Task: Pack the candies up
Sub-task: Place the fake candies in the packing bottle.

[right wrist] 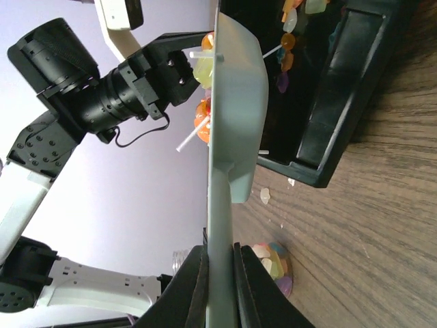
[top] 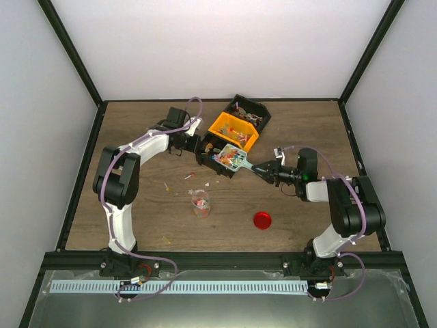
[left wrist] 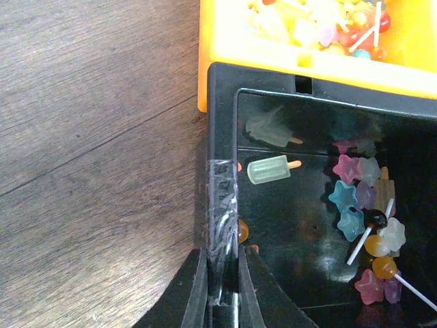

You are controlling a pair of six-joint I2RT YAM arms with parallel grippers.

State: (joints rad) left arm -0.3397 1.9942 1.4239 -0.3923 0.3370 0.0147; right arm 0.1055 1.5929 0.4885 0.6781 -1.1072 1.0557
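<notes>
Wooden table (top: 136,205): right gripper (right wrist: 220,287) clenches a scoop (right wrist: 235,102) heaped with candies (right wrist: 203,68), left gripper (left wrist: 223,273) pinches the wall of the black bin (left wrist: 222,102); any tilt could spill them.

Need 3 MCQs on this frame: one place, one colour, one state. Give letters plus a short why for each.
1. Where is the red lid relative to the clear jar?
A) screwed onto it
B) underneath it
C) on the table beside it, apart

2. What colour is the bin butted against the black bin that the left fingers clamp?
A) orange
B) blue
C) white

3. What state is the teal scoop in?
A) empty, lying on the table
B) loaded with candies, handle gripped by the right fingers
C) standing in the jar

Answers:
1 C: the top view shows the lid flat on the wood, clear of the jar.
2 A: the left wrist view shows the orange bin against the black wall.
3 B: the right wrist view shows sweets in the bowl and the handle pinched.
</notes>
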